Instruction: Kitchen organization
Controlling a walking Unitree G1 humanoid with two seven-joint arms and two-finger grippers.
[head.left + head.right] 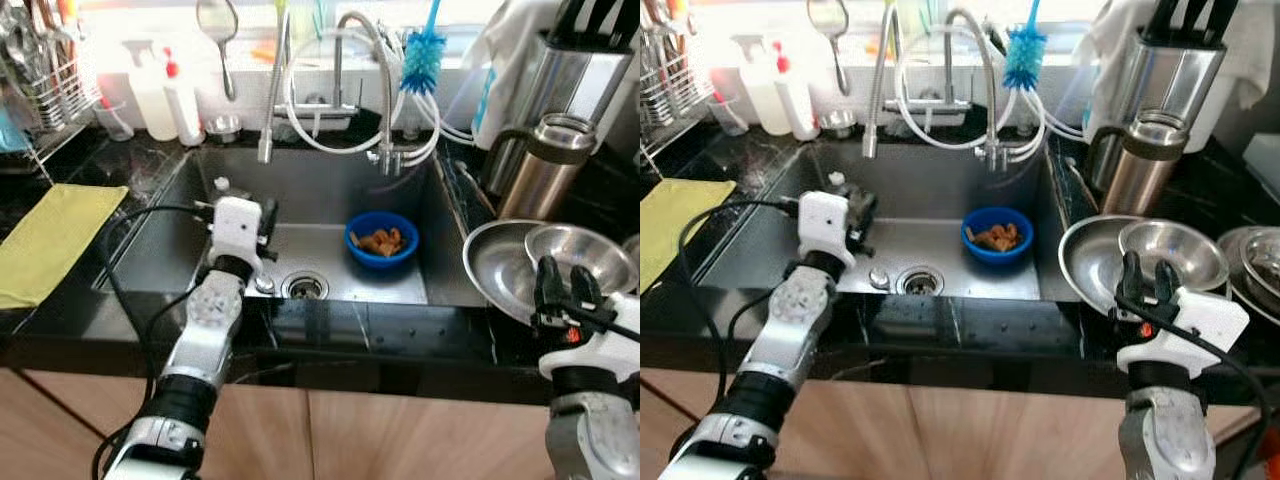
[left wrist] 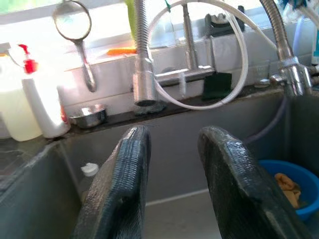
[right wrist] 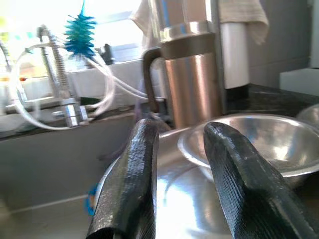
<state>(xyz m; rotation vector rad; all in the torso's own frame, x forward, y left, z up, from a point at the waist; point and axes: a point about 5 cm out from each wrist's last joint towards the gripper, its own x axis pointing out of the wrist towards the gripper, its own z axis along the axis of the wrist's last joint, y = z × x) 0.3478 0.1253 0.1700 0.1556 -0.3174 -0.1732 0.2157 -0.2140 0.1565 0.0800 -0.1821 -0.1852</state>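
A steel sink is set in the black counter, and a blue bowl of orange-brown scraps stands in its right half near the drain. My left gripper hangs over the sink's left half, open, with nothing between its fingers. The blue bowl lies off to its right. A small steel bowl rests in a larger one on the counter right of the sink. My right gripper stands open at their near rim, fingers pointing at the small bowl.
A steel mug and knife block stand behind the bowls. A faucet hose, blue brush and hand mirror hang over the sink. Two bottles, a dish rack and a yellow cloth sit left.
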